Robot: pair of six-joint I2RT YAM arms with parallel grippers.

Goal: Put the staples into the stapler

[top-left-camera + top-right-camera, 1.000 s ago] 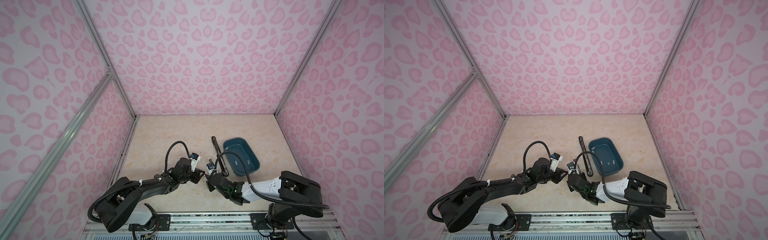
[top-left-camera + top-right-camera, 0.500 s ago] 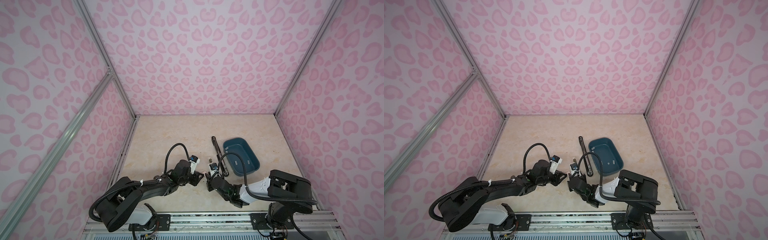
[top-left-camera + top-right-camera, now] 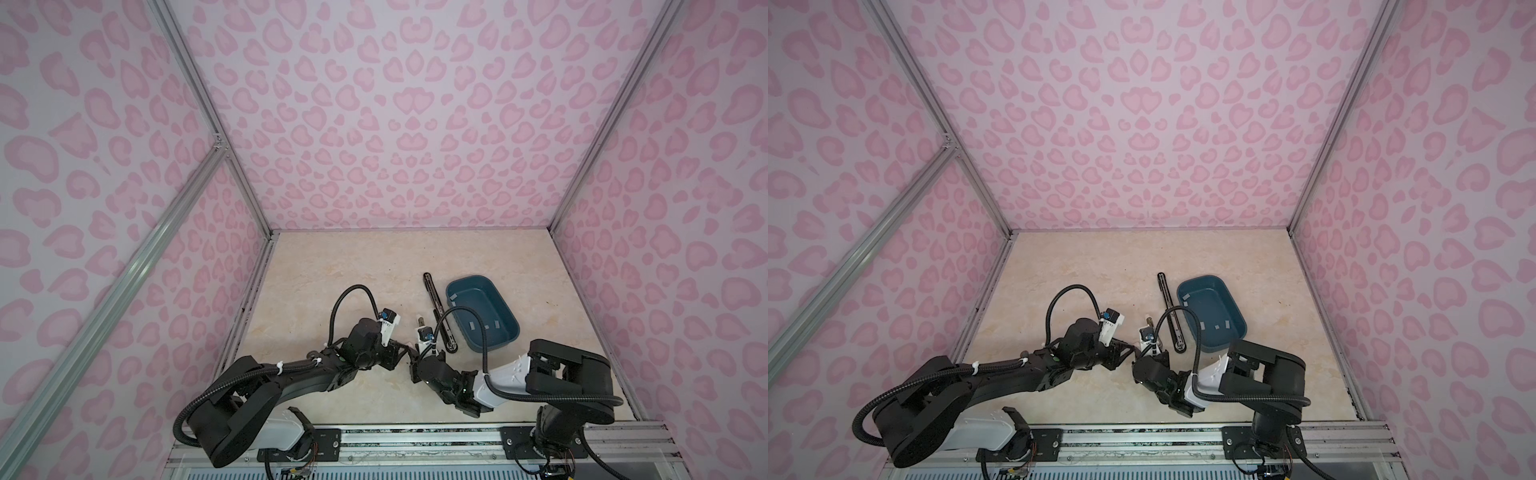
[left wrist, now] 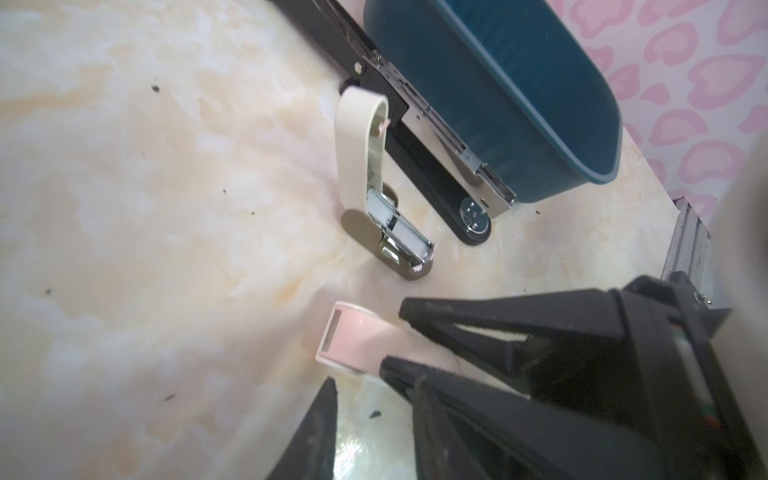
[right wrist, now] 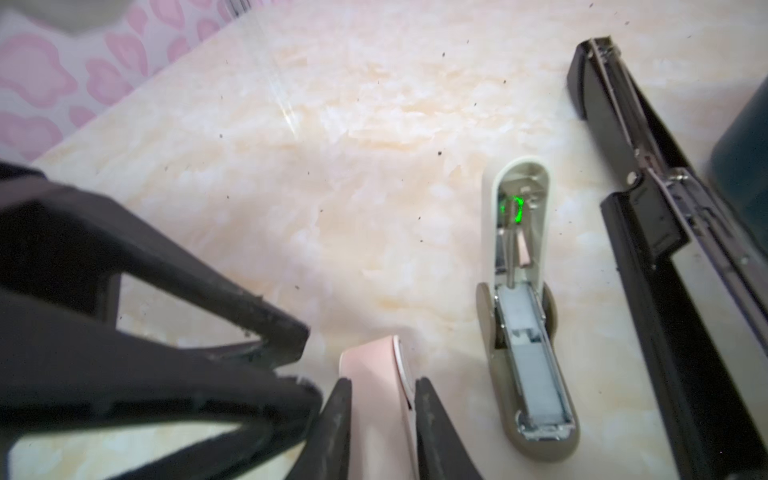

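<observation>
The right tool is clamped across the small pale-pink plastic stapler, whose long axis runs out along its fingers. The left tool, tips part open, points at it from just beside; whether it pinches anything I cannot tell. The flat light-grey metal staples lie in the teal plastic tub, farther back on the right arm's side, nearer that occupied arm.

Staples in bin (pink stapler apart)
</observation>
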